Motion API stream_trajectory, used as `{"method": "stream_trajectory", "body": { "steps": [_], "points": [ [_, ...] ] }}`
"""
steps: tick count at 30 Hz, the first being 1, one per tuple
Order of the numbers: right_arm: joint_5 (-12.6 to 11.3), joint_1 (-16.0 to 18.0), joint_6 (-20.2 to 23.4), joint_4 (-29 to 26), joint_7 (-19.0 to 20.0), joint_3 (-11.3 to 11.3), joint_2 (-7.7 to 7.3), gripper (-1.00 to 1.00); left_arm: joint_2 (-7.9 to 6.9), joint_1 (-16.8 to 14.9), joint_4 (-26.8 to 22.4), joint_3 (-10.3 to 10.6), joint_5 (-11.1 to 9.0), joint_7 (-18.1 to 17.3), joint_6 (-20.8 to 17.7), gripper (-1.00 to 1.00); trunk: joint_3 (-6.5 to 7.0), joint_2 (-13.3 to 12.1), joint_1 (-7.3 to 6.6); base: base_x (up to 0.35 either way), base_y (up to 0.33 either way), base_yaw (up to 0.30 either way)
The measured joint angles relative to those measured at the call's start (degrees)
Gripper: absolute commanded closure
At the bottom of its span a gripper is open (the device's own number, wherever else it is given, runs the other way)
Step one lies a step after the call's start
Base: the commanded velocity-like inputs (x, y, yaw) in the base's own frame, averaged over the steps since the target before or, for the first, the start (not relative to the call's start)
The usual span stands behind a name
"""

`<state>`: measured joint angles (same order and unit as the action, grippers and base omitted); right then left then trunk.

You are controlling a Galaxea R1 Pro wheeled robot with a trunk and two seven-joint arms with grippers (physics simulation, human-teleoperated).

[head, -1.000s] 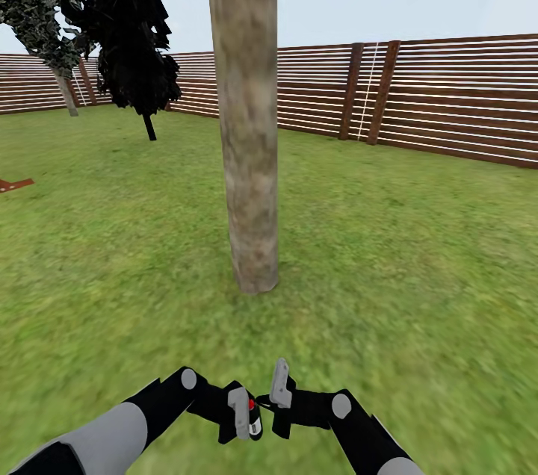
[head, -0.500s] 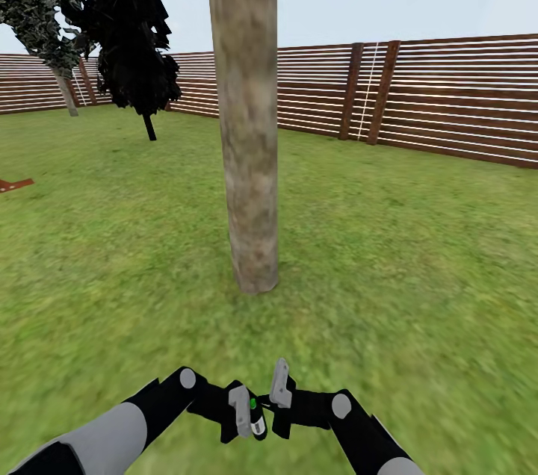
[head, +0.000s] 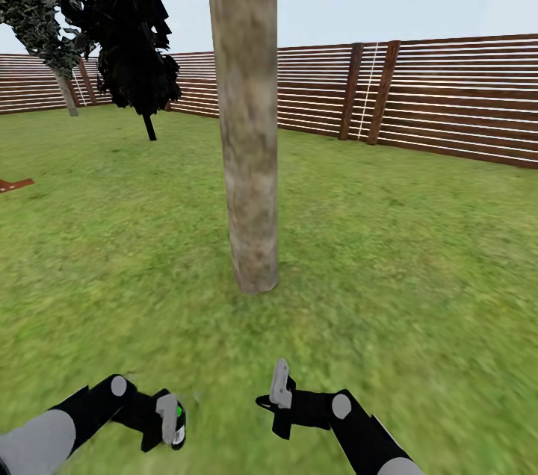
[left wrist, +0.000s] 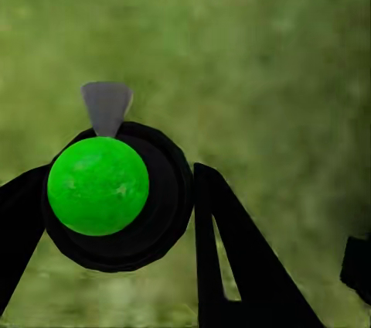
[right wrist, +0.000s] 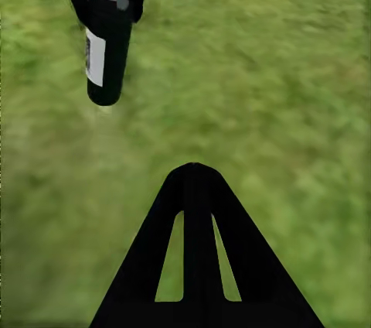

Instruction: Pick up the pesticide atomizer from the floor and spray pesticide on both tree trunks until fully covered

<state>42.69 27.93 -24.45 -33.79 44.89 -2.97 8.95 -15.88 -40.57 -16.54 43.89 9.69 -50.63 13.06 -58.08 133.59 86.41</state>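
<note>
The pesticide atomizer is a black bottle with a white label, a green round top and a grey nozzle. My left gripper is shut on it, low at the left, above the grass. My right gripper is shut with nothing in it, apart from the bottle and to its right. A thick mottled beige tree trunk rises straight ahead, a little beyond both grippers. The second tree stands far off at the left by the fence.
A brown slatted fence rings the lawn behind the trunk. A near-black conifer stands at the back left. A small red-brown object lies at the left edge. Open grass spreads to the right.
My left arm has swung left with the atomizer, away from the right gripper. The atomizer's top went from red to green. The right arm has stayed still.
</note>
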Motion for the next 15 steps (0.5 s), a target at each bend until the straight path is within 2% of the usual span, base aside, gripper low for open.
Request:
{"method": "stream_trajectory", "body": {
  "steps": [1, 2, 3, 5, 10, 13, 15],
  "points": [
    [0.0, 0.0, 0.0, 0.0, 0.0, 0.0, -0.06, 1.0, -2.81, 0.0, 1.6, 0.2, 0.1, 0.1, 0.1, 1.0, 0.0, 0.0, 0.0, 0.0, 0.0, 0.0],
    [0.0, 0.0, 0.0, 0.0, 0.0, 0.0, -0.07, 1.0, -3.81, 0.1, 2.0, 0.1, 0.3, 0.1, 0.2, 1.0, 0.0, 0.0, 0.0, 0.0, 0.0, 0.0],
    [0.0, 0.0, 0.0, 0.0, 0.0, 0.0, -0.1, -1.0, -4.88, 0.1, 2.3, 0.1, 0.9, 0.1, 0.2, 1.0, 0.0, 0.0, 0.0, 0.0, 0.0, 0.0],
    [0.0, 0.0, 0.0, 0.0, 0.0, 0.1, -0.19, -1.0, -6.57, 0.1, 2.5, 0.0, 1.6, 0.2, 0.3, 1.0, 0.0, 0.0, 0.0, 0.0, 0.0, 0.0],
    [-0.1, 0.0, 0.0, 0.2, 0.0, 0.4, -0.64, -1.0, -8.68, 0.1, 4.3, -0.6, 1.8, 0.9, -0.1, 1.0, 0.0, 0.0, 0.0, 0.0, 0.0, 0.0],
    [-0.1, 0.0, 0.0, 0.4, -0.3, 0.6, -2.86, -1.0, -8.65, 0.1, 4.7, -1.4, 1.2, 5.6, -0.3, 1.0, 0.0, 0.0, 0.0, 0.0, 0.0, 0.0],
    [-0.3, -0.1, 0.0, 0.9, -0.6, 0.9, -4.99, -1.0, -8.36, 0.1, 4.8, -2.6, 0.3, 10.5, -0.3, 1.0, 0.0, 0.0, 0.0, 0.0, 0.0, 0.0]
  ]
}}
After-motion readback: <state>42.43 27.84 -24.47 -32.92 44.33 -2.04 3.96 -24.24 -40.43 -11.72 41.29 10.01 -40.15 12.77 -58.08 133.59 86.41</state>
